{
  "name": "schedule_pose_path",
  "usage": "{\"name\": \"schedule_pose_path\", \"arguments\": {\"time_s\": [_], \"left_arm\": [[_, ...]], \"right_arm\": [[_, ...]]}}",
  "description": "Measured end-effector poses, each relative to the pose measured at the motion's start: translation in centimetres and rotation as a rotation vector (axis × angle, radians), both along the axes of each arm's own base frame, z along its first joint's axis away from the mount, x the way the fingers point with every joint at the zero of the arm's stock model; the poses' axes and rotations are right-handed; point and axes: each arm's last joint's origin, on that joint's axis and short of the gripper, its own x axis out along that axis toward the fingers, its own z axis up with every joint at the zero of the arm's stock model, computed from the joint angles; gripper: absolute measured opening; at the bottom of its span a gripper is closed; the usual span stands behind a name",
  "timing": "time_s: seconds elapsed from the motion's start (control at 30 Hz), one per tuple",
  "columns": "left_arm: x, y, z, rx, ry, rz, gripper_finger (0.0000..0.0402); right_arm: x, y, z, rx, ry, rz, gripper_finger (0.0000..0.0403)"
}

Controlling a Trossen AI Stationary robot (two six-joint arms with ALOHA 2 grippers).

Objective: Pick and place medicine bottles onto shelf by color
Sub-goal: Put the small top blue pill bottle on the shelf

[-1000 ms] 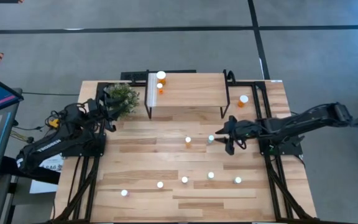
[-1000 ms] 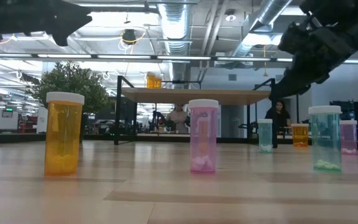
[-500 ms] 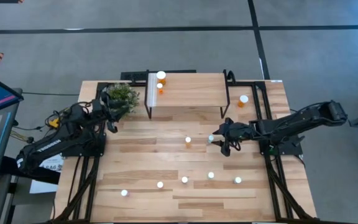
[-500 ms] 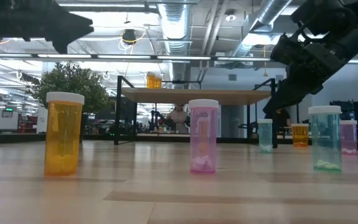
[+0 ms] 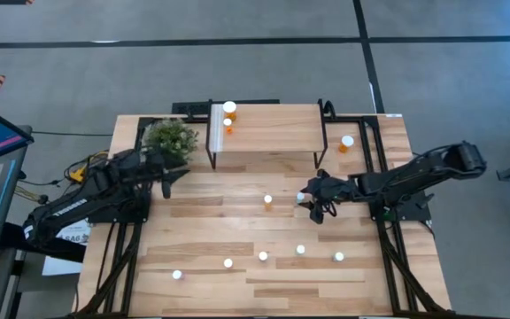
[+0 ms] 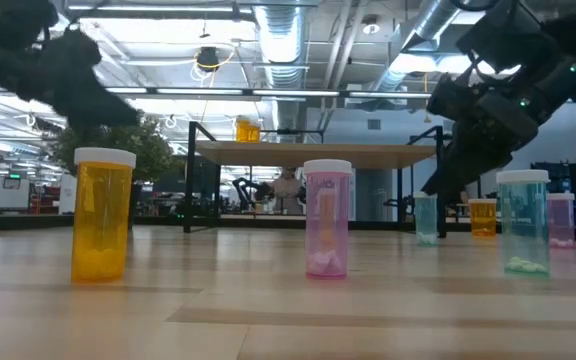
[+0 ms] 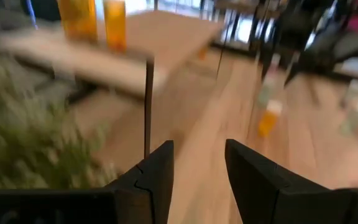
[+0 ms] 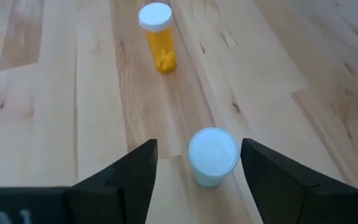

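Green bottle [image 8: 212,154] | right gripper [image 8: 197,165] now astride, open | previously short

Bright even overhead light; left wrist view motion-blurred; soft shadows.

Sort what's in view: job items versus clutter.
Job:
- shelf with two orange bottles
- green bottle between the open right gripper fingers
- other bottles on the table

Clutter:
- plant
- left gripper moving down beside it

right gripper [image 8: 199,168]: fingers apart | pale green bottle [image 8: 212,155]: upright between fingers, untouched | orange bottle [image 8: 156,36]: upright, well beyond fingertips
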Motion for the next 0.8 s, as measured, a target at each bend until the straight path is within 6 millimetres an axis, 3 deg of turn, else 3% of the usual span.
{"name": "schedule_pose_path", "arguments": {"time_s": [0.17, 0.8], "left_arm": [[-0.5, -0.3, -1.5, -0.090, 0.148, 0.002, 0.0130], [-0.5, -0.3, -1.5, -0.105, 0.135, 0.015, 0.0130]], "right_arm": [[0.1, -0.5, -0.3, 0.022, 0.013, -0.044, 0.0256], [0.3, -1.0, -0.1, 0.040, -0.019, -0.080, 0.0256]]}}
